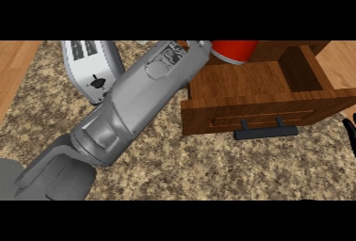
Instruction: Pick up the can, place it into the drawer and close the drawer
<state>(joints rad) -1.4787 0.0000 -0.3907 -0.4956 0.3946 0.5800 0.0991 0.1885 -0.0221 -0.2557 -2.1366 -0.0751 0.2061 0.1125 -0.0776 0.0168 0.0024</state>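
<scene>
**Can held at the far edge, above the open drawer's back**

At the left, a white-and-grey toaster (pixel 93 66) with two slots and a dark knob is seen standing on the speckled, granite-like counter (pixel 208 164), with a strip of light wood beyond it at the view's left edge. It is partly covered by the left forearm (pixel 132 108), a smooth grey casing of rounded panels that is stretched diagonally from the lower left up towards the top centre. The left hand itself is cut off by the upper edge, so whether its fingers are spread or curled cannot be told.

Just right of where the forearm ends, the can (pixel 234 50) is found: a glossy red cylinder with only its lower part showing, its long axis judged to be roughly upright. It lies directly beside the wrist end of the left arm, and is seen over the rear of the drawer (pixel 264 80); whether it is carried or already resting cannot be made out.

The drawer is a box of dark, grained wood, pulled open, with a flat front panel and a dark bar handle (pixel 265 132). The left arm is by far the nearer one. At the right edge only a sliver of the black right hand (pixel 350 134) is seen, well apart from the can, its pose unreadable.
</scene>
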